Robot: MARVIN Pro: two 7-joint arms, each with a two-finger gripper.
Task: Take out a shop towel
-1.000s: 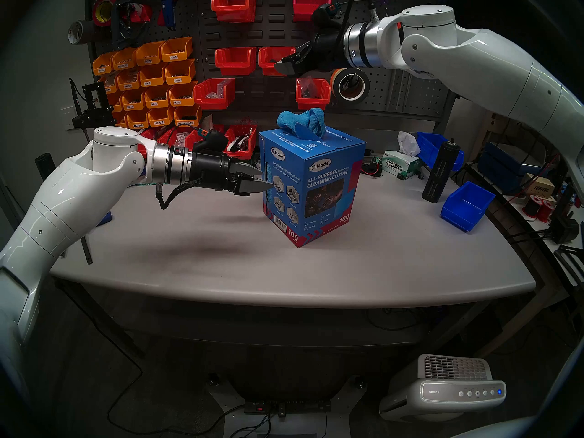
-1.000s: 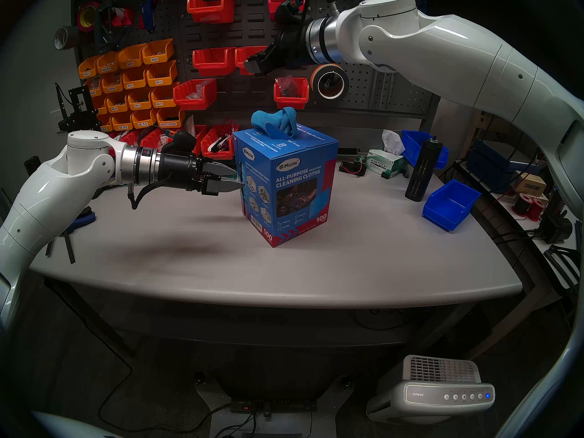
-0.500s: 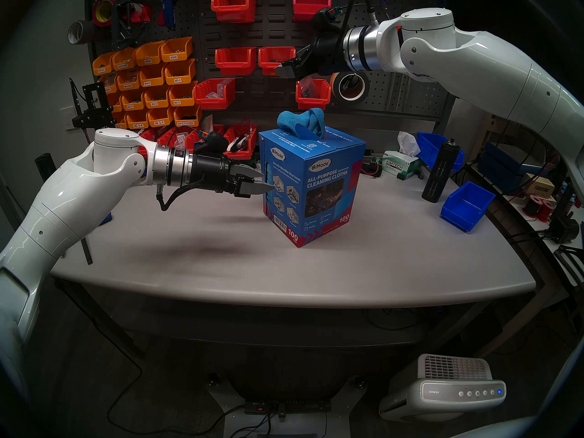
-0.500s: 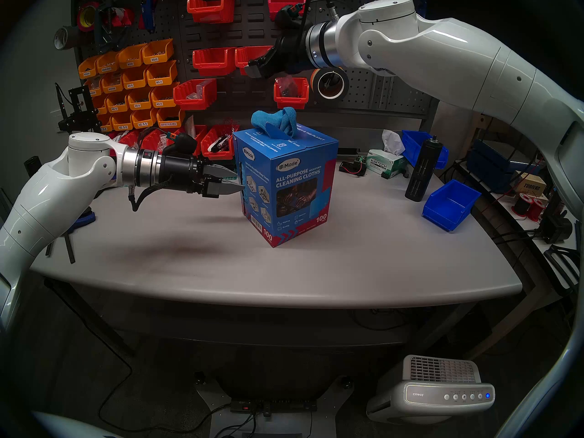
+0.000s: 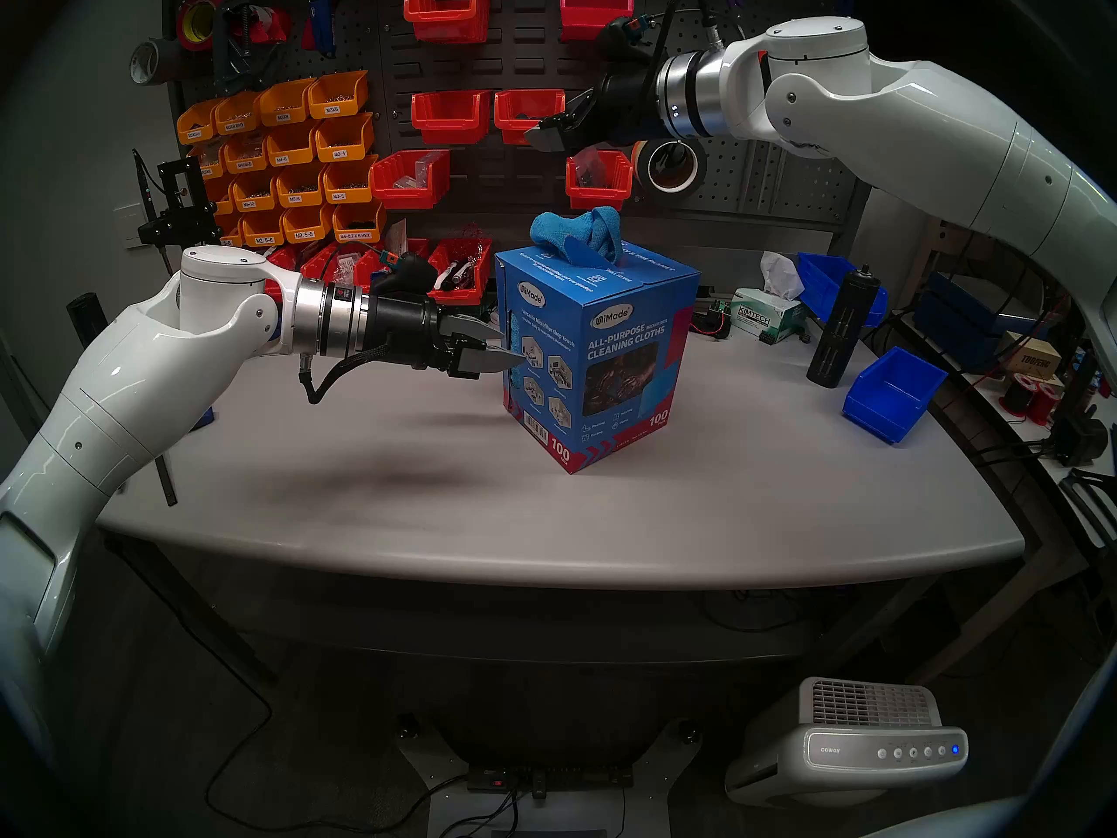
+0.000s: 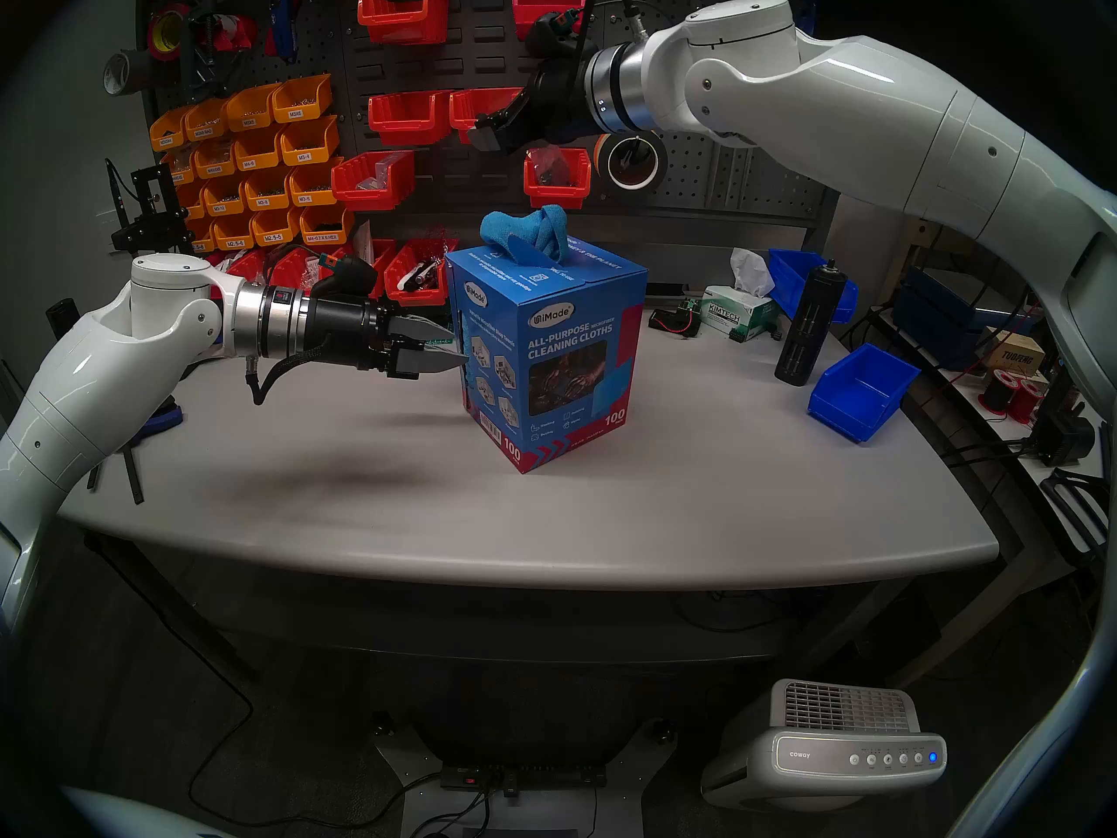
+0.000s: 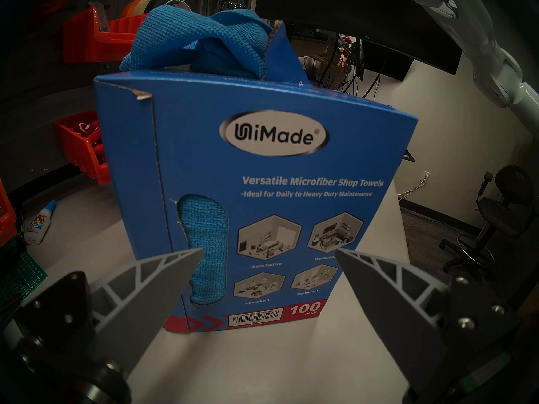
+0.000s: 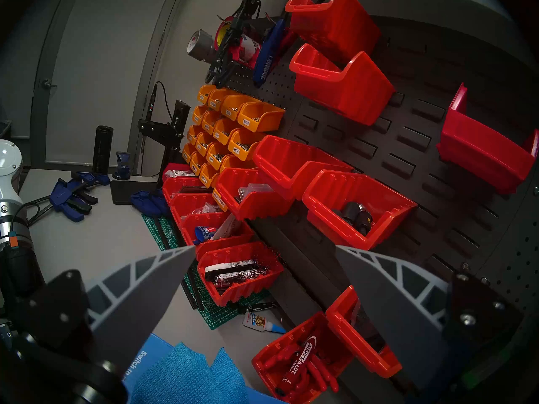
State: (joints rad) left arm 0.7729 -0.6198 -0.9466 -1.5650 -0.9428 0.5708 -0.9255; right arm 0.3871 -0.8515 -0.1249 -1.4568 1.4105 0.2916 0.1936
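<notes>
A tall blue printed cardboard carton [image 5: 604, 359] stands upright near the middle of the grey table [image 5: 544, 516]. Behind it to the right sit a small green-white Kimtech tissue box [image 5: 764, 317], an upright black cylinder [image 5: 843, 329] and an open blue plastic bin [image 5: 891, 392]. Orange bins [image 5: 290, 159] and red bins [image 5: 450, 114] hang on the dark pegboard [image 5: 786, 177].

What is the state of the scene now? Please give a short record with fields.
shop towel: bunched, sticking out of the carton top
blue carton: upright on the grey table
left claw: open, level, at the carton's side, not gripping it
right claw: open, empty, above and behind the carton, clear of the towel
table: grey, carton near its middle
towel taken out: not yet
</notes>
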